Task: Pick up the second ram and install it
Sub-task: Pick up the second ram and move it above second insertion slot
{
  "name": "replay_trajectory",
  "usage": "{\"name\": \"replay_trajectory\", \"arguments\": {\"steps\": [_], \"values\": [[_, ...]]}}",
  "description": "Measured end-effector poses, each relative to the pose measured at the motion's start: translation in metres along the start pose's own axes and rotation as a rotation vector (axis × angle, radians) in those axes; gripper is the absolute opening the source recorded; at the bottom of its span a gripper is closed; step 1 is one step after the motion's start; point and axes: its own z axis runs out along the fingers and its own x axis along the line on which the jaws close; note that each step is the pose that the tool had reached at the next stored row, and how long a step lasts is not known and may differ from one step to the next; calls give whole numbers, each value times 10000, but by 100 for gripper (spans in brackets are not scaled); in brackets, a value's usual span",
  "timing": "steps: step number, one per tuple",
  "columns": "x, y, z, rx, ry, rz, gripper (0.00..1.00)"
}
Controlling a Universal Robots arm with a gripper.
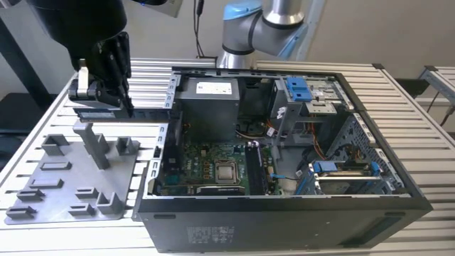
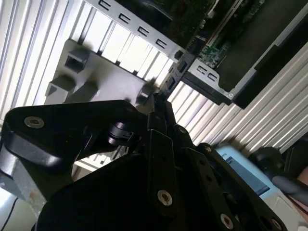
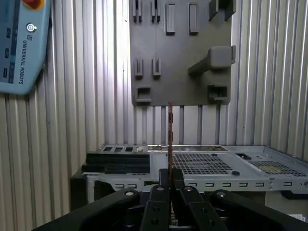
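While the grey fixture plate (image 1: 64,184) sits nearest at 8 o'clock in the exterior view and the open PC case (image 1: 284,224) runs from centre to 4 o'clock with its motherboard (image 1: 206,160) exposed, the gripper (image 1: 103,104) hangs further back at 10 o'clock. Claw is clenched on the second ram (image 1: 106,113): stick level, in the air above the plate and its tall post (image 1: 96,144), one end near the case's 9 o'clock wall, not seated on the board. In both wrist views the stick juts out from between the pinched fingers (image 3: 159,192).

A pale slatted metal table (image 1: 423,152) spreads beneath the gripper (image 1: 106,104); a plain beige wall (image 1: 387,29) rises beyond it, evenly lit.
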Motion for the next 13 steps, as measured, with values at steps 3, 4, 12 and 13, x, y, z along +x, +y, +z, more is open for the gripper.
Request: {"name": "replay_trajectory", "arguments": {"steps": [3, 4, 12, 13], "values": [[-1, -82, 2, -1, 0, 0, 14], [-1, -110, 3, 0, 0, 0, 14], [-4, -358, 8, -1, 0, 1, 14], [-4, -385, 9, 0, 0, 0, 14]]}}
